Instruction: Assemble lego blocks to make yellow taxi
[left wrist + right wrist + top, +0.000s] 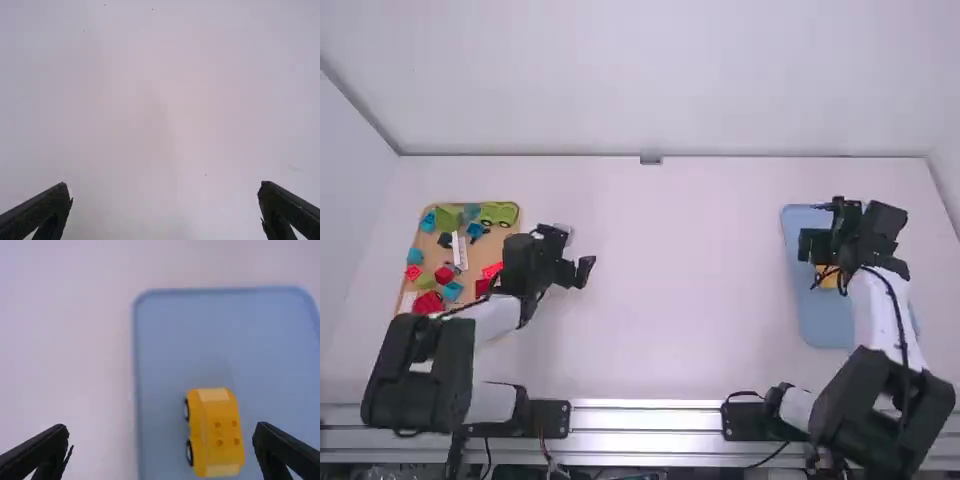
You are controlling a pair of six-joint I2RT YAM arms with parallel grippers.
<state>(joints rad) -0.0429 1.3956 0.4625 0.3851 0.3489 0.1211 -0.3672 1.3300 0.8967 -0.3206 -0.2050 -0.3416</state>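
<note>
With the far left taken first, a wooden tray (498,243) sat on the white table (670,280), loaded with mixed pieces: a green toy truck (500,212) at its far right corner, a green block (448,218) near the far edge, a long white piece (459,250) around the middle, blue blocks scattered, and red blocks (428,303) towards the near side. Just right of that tray, the left gripper (578,252) was over the table, jaws wide apart, bare white surface between them in its wrist view. Well apart from it, on the right side of the table, a blue tray (820,335) lay flat with the yellow taxi (835,303) on it, partly covered by the right arm in the high view. The right gripper (818,225) was above the blue tray, jaws wide apart too, not clamped on anything. In the right wrist view the taxi lay between the two fingertips, nearer one of them, with blue tray surface visible in the gap. It had sloped ends, four round marks on top and two dark wheels along the side that showed.
</note>
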